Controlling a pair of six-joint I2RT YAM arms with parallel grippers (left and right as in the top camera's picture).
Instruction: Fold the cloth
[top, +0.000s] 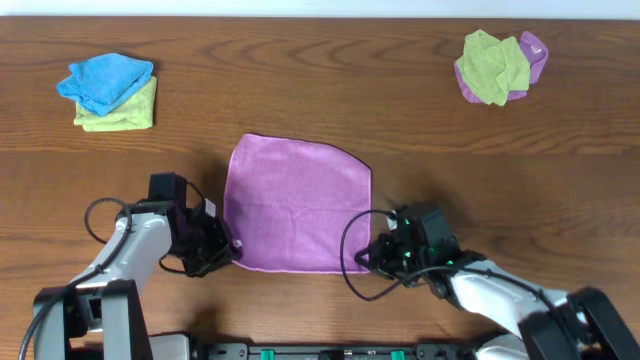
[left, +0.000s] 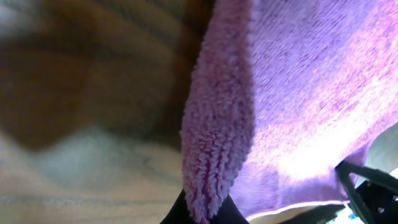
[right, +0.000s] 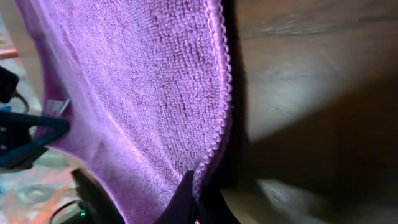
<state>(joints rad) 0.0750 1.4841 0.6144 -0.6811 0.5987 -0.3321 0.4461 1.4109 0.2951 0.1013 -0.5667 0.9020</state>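
Note:
The purple cloth (top: 297, 205) lies spread flat in the middle of the wooden table. My left gripper (top: 222, 247) is at its near left corner and is shut on the cloth, whose fluffy edge (left: 214, 143) runs up from between the fingers. My right gripper (top: 372, 255) is at the near right corner and is shut on the stitched hem (right: 214, 124). Both near corners look slightly raised off the table.
A bright blue cloth (top: 104, 79) lies on a yellow-green cloth (top: 125, 112) at the far left. A crumpled yellow-green cloth (top: 490, 66) on a purple one (top: 533, 52) sits at the far right. Cables loop beside each arm.

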